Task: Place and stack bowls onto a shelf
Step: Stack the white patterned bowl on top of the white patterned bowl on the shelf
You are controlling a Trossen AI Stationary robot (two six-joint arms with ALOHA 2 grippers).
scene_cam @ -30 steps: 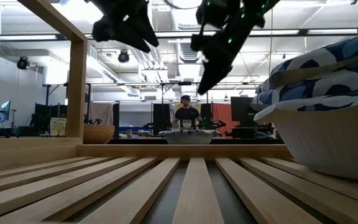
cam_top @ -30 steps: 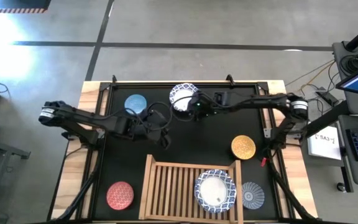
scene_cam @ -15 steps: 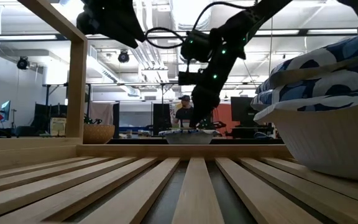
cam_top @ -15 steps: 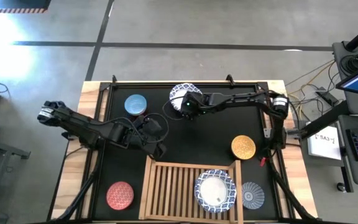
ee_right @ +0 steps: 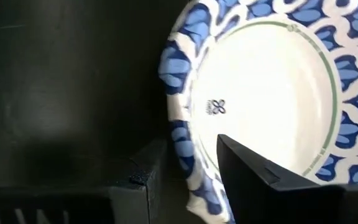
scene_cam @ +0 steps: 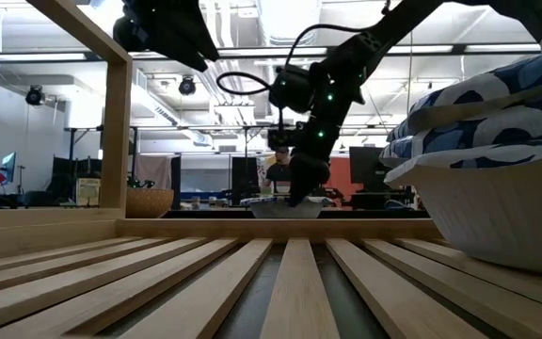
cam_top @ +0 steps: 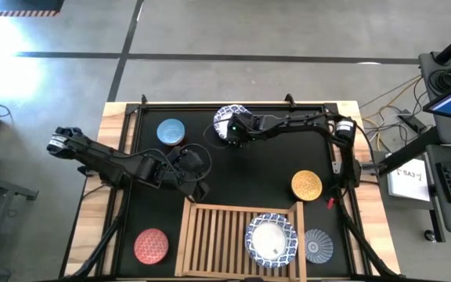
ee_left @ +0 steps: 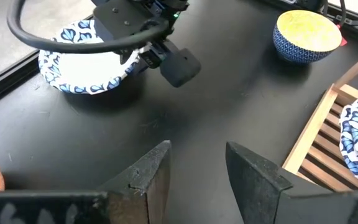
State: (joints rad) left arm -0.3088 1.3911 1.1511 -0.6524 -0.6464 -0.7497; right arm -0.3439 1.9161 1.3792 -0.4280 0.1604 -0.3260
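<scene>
Blue-and-white bowls already sit stacked on the right half of the wooden shelf (cam_top: 210,235), where the stack (cam_top: 271,240) fills one of its two places; the left half lies bare. By the look of it, the job is partly done: the low view shows several wavy rims piled there, though the exact count cannot be told.

Still out on the black mat (cam_top: 233,172) are one more white bowl (cam_top: 227,119) at the far edge, a blue bowl (cam_top: 171,131) beside it, a yellow bowl (cam_top: 306,185) near the shelf's right corner, a red bowl (cam_top: 150,245) left of the shelf and a grey-blue bowl (cam_top: 318,245) right of it.

The right gripper (cam_top: 231,131) reaches across the far side of the mat to the white bowl. Its wrist view shows the two fingers narrowly parted with the patterned rim (ee_right: 182,143) between them, one finger inside the bowl and one outside; whether they are pinching the rim yet cannot be told. The bowl rests on the mat.

The left gripper (ee_left: 194,165) hangs over bare mat just beyond the shelf's far-left corner, fingers moderately apart and holding nothing.
</scene>
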